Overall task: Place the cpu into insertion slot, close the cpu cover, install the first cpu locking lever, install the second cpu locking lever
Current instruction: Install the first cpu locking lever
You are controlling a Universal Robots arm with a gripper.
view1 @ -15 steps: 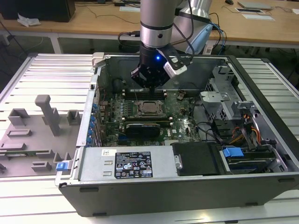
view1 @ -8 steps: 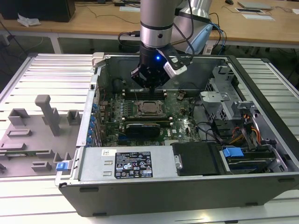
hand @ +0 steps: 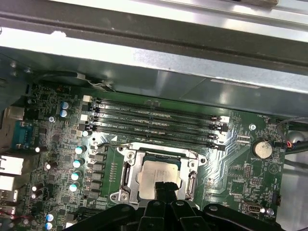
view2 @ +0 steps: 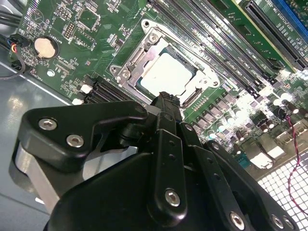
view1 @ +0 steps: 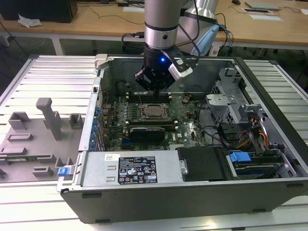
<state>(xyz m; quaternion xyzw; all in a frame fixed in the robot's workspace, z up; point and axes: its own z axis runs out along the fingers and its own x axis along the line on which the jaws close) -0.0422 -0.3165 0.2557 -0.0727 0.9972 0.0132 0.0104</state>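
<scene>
The hand (view1: pixel 155 89) hangs inside an open computer case (view1: pixel 269 91), lowered there on the arm (view1: pixel 162 24). Its black fingers (hand: pixel 159 186) are clenched together with nothing between them, as the first wrist view shows. The cpu (hand: pixel 160 175) lies right beneath the fingertips, seated in the insertion slot (hand: pixel 191 182) with its dull silver top facing up. I cannot tell whether the fingertips touch it or stop just above. In the second wrist view the cpu (view2: pixel 166 73) sits just past the tip of the hand (view2: pixel 164 98). The cpu cover (view2: pixel 150 48) lies down flat around it, framing its top through the central window. The slot is set into the green motherboard (hand: pixel 57 120). Just beyond the slot from the hand run four long narrow black memory slots (hand: pixel 154 120), and a coin battery (hand: pixel 261 148) sits off to one side, well apart from the fingers. Nearer the exterior camera than the hand, a silvery power supply (view1: pixel 130 168) lies along the case's wall. The case rests on a slatted metal tabletop (view1: pixel 48 72). Grey fixtures (view1: pixel 48 115) stand on it toward the exterior view's left, well apart from the hand. A wooden tabletop (view1: pixel 96 21) with cables and papers stands behind.
</scene>
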